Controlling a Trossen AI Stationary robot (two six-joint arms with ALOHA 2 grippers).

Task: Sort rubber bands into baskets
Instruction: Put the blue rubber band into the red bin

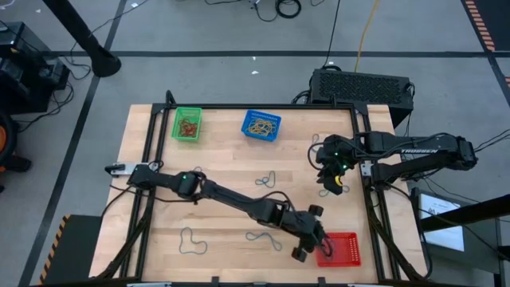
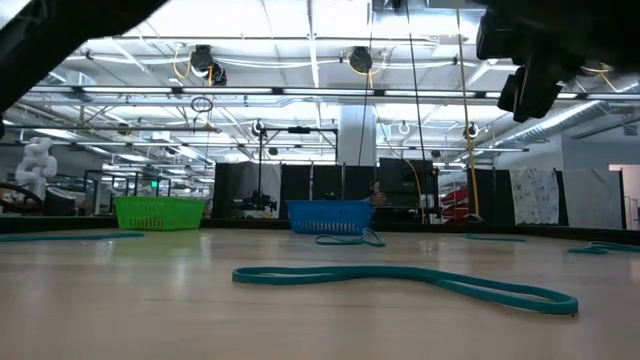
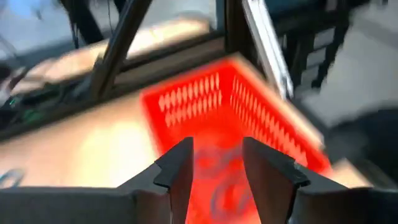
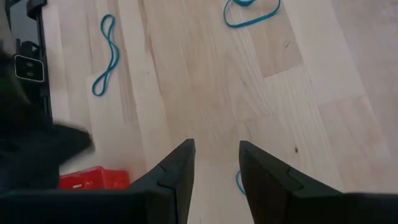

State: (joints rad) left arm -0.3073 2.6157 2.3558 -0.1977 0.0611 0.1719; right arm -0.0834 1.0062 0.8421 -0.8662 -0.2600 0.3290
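Presently, the left end effector (image 1: 309,239) hovers at the red basket (image 1: 344,249), fingers narrowly parted and apparently empty, suggesting a completed drop. Next, a blue rubber band (image 1: 264,237) on the table (image 1: 231,167) needs grasping; the right end effector (image 1: 331,177), parted, waits.

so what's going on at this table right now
A two-armed robot is sorting rubber bands into baskets. The left gripper is at the red basket near the table's front right corner, fingers open; teal bands seem to lie in it. The right gripper hovers open over the right side. The green basket and blue basket at the back already hold bands, and several teal bands still lie loose on the wood.
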